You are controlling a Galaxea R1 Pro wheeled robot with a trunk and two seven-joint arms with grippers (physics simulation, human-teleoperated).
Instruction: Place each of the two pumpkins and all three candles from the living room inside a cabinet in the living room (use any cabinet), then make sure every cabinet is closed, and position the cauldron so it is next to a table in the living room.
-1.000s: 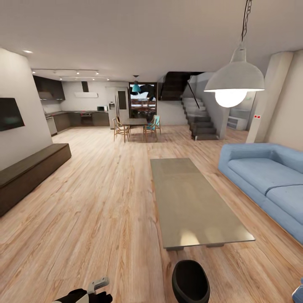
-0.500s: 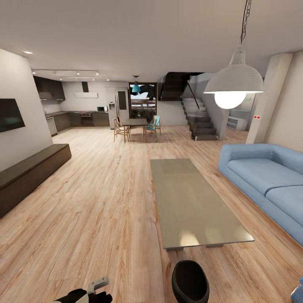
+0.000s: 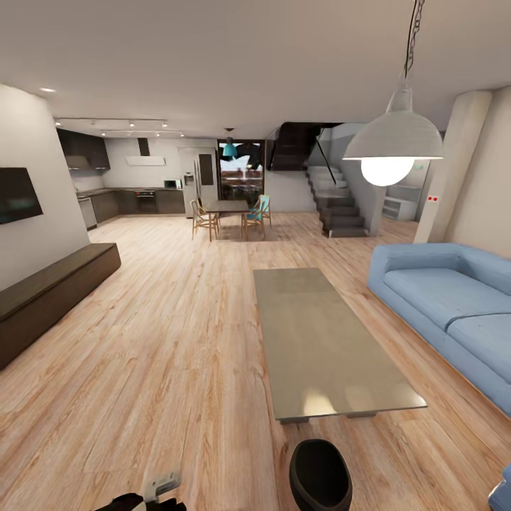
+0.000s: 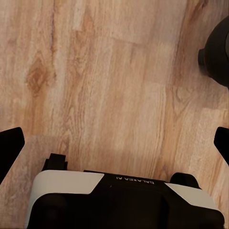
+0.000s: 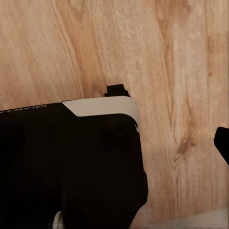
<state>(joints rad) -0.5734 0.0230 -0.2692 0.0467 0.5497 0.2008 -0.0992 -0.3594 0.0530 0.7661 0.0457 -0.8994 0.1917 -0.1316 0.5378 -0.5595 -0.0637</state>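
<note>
Black and glossy, the cauldron (image 3: 321,474) is sitting at the bottom centre of the head view, just beside the near end of the grey table (image 3: 323,341), so that part looks done to me. I am holding my left gripper (image 4: 114,143) spread wide over bare floor (image 3: 163,341); my right gripper's state I cannot tell. At the left edge the cabinet (image 3: 50,291) is looking closed, pumpkins and candles unaccounted for

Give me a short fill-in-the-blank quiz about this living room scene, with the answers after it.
1. The cauldron stands on the wooden ____, off the near end of the table.
2. The sofa beside the table is ____ in colour.
3. The drawers of the long cabinet by the wall are all ____.
4. The left tool is ____, holding nothing.

Missing words: floor; blue; closed; open
</note>
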